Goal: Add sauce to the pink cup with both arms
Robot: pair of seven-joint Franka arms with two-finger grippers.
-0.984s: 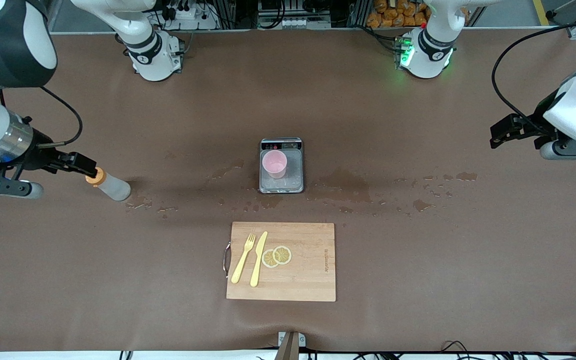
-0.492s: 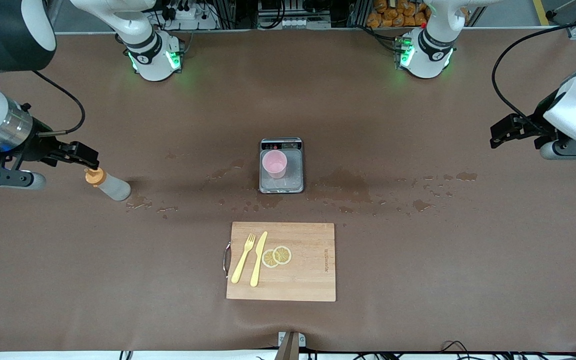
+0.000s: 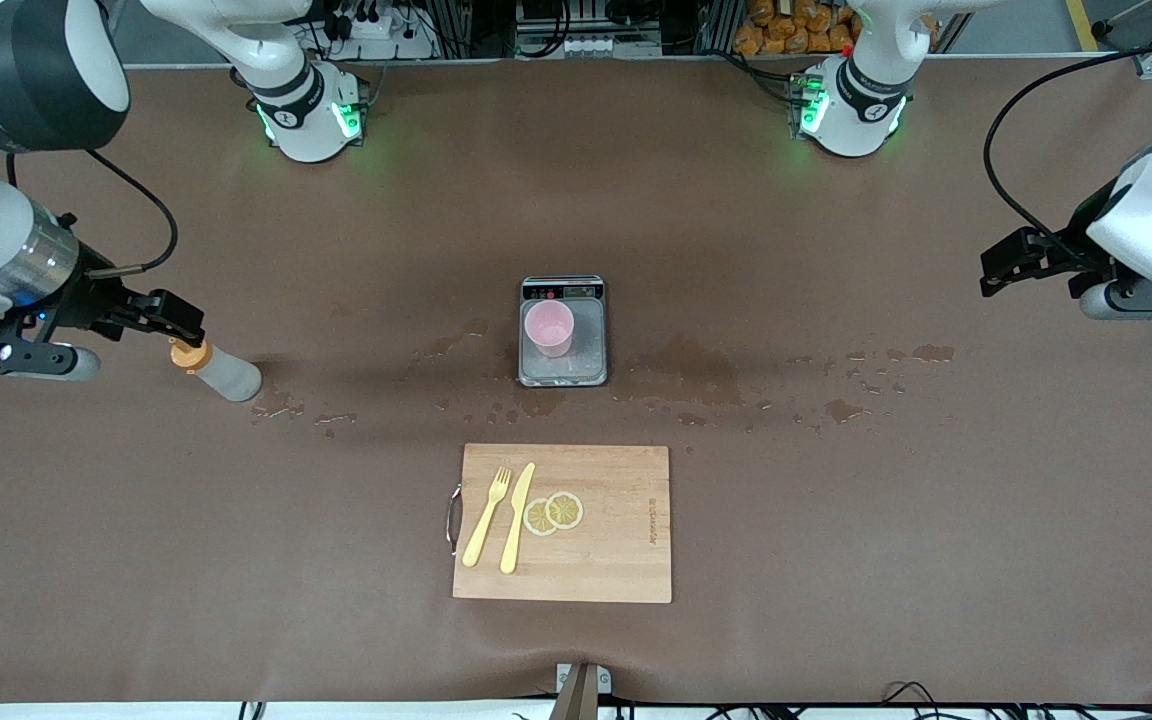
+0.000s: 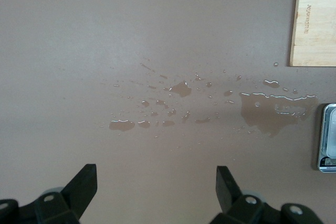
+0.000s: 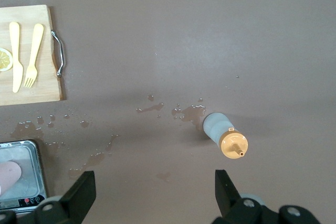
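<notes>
- Across the whole frame of the front view spreads a brown table (image 3: 836,520), its cover marked with wet patches (image 3: 681,370) through the middle band.
- Along the top edge runs a strip of room clutter: cables, metal framing and orange packets (image 3: 786,25), with the two white arm bases lit green.
- At middle left hangs the right gripper (image 3: 181,322), jaws spread wide with nothing between them, over the orange cap of the sauce (image 3: 219,369).
- That bottle stands on the table toward the right arm's end, free of the fingers; in the right wrist view it shows as the sauce (image 5: 224,135) with small puddles just beside its base.
- At frame centre sits a silver scale (image 3: 563,372), and the pink cup (image 3: 549,328) stands upright on it.
- Below the centre lies a wooden cutting board (image 3: 616,560), nearer the camera than the scale, bearing a yellow fork (image 3: 487,516), a yellow knife (image 3: 517,517) and two lemon slices (image 3: 554,512).
- Nothing lies on the table between the bottle and the scale except the spills.
- At middle right the left gripper (image 3: 1004,268) waits over bare table, its jaws wide apart and empty; the left wrist view shows its fingers (image 4: 84,184) above wet cloth, with parts of the board and the scale at the edge.
</notes>
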